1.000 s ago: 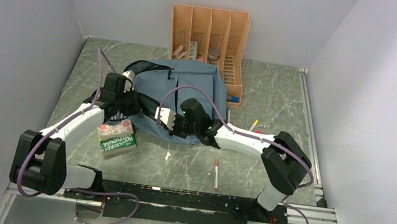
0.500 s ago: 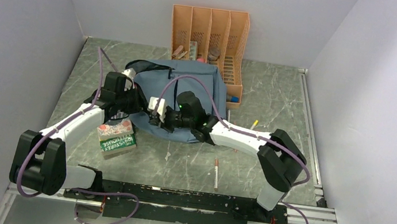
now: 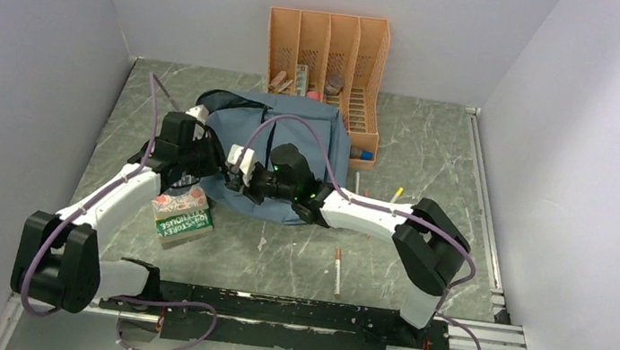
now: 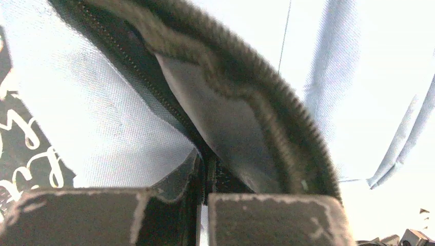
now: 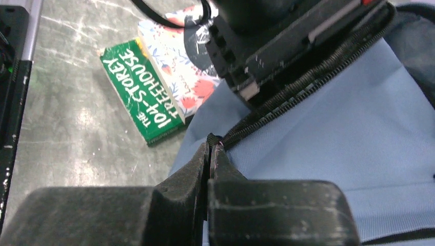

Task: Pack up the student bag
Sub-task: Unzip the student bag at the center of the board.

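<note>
The dusty-blue student bag (image 3: 297, 142) lies flat in the middle of the table, black straps at its far left. My left gripper (image 3: 206, 155) is at the bag's left front corner, and in the left wrist view (image 4: 205, 177) it is shut on the black zip edge of the blue fabric (image 4: 102, 118). My right gripper (image 3: 237, 168) is just to its right. In the right wrist view (image 5: 211, 147) it is shut on the end of the black zip on the bag (image 5: 333, 133), right below the left gripper's body (image 5: 287, 41).
Two stacked books (image 3: 182, 215), one of them green (image 5: 138, 92), lie by the bag's left front corner. An orange file organizer (image 3: 332, 47) stands at the back. A pen (image 3: 337, 272) and a yellow pencil (image 3: 396, 194) lie on the table to the right.
My right gripper has moved left along the bag's front edge, close up to the left gripper. The left gripper has stayed on the bag's corner.
</note>
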### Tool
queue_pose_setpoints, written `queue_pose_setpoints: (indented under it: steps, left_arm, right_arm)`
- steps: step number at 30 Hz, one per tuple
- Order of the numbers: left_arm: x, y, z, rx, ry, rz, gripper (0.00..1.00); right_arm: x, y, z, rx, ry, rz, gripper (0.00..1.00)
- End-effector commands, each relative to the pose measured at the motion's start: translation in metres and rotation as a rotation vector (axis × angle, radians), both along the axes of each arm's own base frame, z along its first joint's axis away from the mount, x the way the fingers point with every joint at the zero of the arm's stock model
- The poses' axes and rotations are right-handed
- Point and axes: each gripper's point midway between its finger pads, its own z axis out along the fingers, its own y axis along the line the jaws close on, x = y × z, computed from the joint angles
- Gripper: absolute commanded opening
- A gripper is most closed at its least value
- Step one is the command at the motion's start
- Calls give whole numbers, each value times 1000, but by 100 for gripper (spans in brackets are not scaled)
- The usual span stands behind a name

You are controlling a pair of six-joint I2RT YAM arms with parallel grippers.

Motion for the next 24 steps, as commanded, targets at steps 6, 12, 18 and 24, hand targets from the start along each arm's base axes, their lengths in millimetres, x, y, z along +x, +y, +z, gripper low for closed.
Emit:
queue_pose_setpoints:
  steps: [6,12,18,24]
  left_arm:
    - [5,28,51,156,-68,71,5]
    - [1,46,62,210,-75,148,5]
    - [-4,53,56,220,-63,171,5]
    - [-6,38,46,152,-69,115,5]
  right_arm:
    - [-1,-47,-26,-118,40,-162,0]
    - [1,-64,-59,-227,117,-225,0]
    - [2,-74,-70,-266,137,-228,0]
    - [2,-53,-24,-60,136,-181,24]
